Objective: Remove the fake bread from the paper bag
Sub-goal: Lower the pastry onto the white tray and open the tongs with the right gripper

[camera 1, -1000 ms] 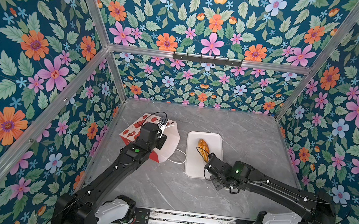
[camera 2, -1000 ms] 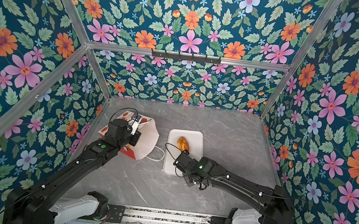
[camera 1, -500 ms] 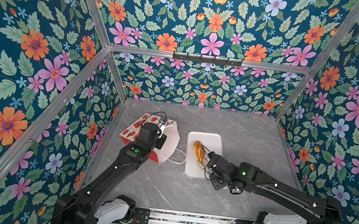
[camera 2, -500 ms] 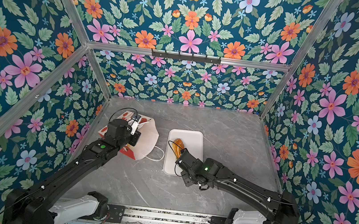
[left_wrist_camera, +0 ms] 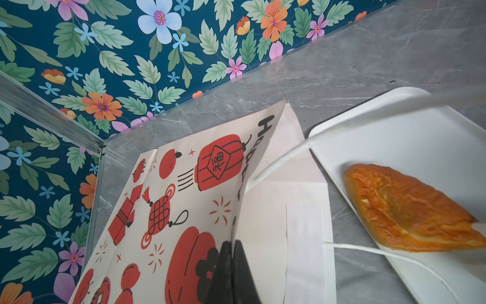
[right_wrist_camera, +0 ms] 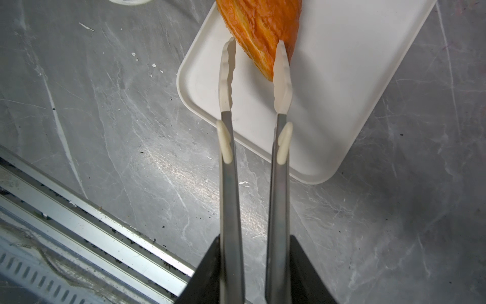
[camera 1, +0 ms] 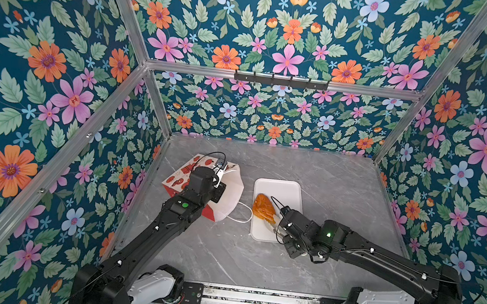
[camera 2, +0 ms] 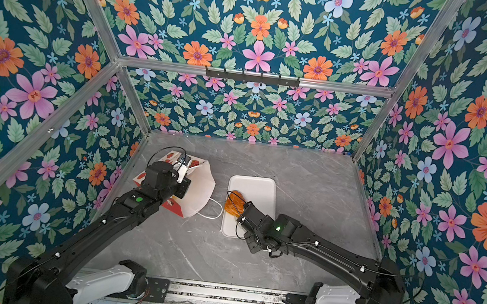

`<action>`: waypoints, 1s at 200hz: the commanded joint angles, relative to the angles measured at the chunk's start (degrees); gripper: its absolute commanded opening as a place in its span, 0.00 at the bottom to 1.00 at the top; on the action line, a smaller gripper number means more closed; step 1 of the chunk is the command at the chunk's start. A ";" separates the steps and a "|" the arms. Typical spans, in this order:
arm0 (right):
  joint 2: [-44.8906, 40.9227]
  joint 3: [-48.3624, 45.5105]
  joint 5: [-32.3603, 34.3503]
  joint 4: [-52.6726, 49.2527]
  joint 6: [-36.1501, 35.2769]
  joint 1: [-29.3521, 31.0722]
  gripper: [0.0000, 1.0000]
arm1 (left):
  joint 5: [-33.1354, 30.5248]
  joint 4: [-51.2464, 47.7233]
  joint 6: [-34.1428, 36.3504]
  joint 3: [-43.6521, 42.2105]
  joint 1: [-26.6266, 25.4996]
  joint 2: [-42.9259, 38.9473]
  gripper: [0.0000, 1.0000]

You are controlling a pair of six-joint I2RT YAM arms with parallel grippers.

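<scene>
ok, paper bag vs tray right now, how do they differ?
The paper bag lies tipped over, its rim pinched by the shut left gripper; the white tray lies flat, ungripped. The paper bag carries red printed motifs; the white tray is plain. One fake bread rests on the white tray, tongs tips astride its end; what the paper bag holds cannot be seen. Both sit side by side on the grey table.

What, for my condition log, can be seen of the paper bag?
The paper bag lies on its side on the table, left of the white tray, mouth toward it. Pale paper, red lantern and knot prints, white inside. The shut left hand pinches its upper mouth edge; a cord handle reaches the tray.
</scene>
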 commanded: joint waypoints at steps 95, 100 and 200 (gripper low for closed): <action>-1.17 2.43 1.52 5.43 -5.51 0.01 0.38 | -1.58 0.91 0.23 -0.24 -0.02 -0.89 0.00; -0.54 2.67 1.65 5.94 -6.05 0.02 0.38 | -1.52 0.91 0.18 -0.29 -0.01 -0.89 0.00; 10.66 5.97 11.91 2.83 -13.33 0.10 0.37 | -1.85 0.83 0.18 -0.46 0.08 -1.20 0.00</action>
